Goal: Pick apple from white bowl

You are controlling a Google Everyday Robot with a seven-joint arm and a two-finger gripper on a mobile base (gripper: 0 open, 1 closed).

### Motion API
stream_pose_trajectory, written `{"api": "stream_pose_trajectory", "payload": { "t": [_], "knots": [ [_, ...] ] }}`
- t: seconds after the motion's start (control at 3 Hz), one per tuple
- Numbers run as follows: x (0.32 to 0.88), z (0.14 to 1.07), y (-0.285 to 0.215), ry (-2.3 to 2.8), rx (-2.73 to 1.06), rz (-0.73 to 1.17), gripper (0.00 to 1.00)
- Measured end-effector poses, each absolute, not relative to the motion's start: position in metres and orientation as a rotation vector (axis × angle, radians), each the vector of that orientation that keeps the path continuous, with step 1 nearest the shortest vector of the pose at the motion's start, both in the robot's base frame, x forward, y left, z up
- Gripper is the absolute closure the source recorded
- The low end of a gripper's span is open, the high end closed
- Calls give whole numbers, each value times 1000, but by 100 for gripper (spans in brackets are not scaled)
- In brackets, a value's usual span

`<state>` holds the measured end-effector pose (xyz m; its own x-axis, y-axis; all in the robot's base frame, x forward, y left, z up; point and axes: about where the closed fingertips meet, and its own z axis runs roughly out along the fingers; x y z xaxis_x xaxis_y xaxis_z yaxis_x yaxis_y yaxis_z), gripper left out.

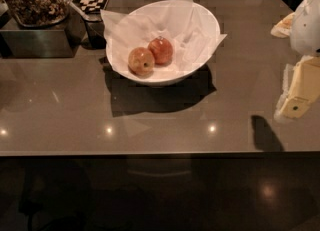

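The hand (pixel 299 92) hangs at the right edge of the desk (pixel 75 115), well apart from the white bowl (pixel 155 77). It is released, not clenched. The apple (pixel 160 50) lies in the bowl, touching a paler apple (pixel 141 61). Risks: grasping the wrong fruit, or snagging the crumpled paper (pixel 150 17).

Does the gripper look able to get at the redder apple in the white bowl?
Probably yes: the gripper hovers right of the white bowl, nothing stands between, and the red apple lies uncovered; the paler apple sits close beside it.

Two apples (pixel 160 50) (pixel 141 61), one bowl (pixel 170 76), one claw (pixel 296 106)
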<state>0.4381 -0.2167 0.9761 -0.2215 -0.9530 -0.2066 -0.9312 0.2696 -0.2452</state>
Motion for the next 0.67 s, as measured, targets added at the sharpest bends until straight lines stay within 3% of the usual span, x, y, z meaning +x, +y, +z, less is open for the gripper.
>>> {"api": "stream_pose_trajectory", "payload": {
  "t": [0.67],
  "knots": [
    [444,981,-212,2200,-1729,-91,0]
  ]
}}
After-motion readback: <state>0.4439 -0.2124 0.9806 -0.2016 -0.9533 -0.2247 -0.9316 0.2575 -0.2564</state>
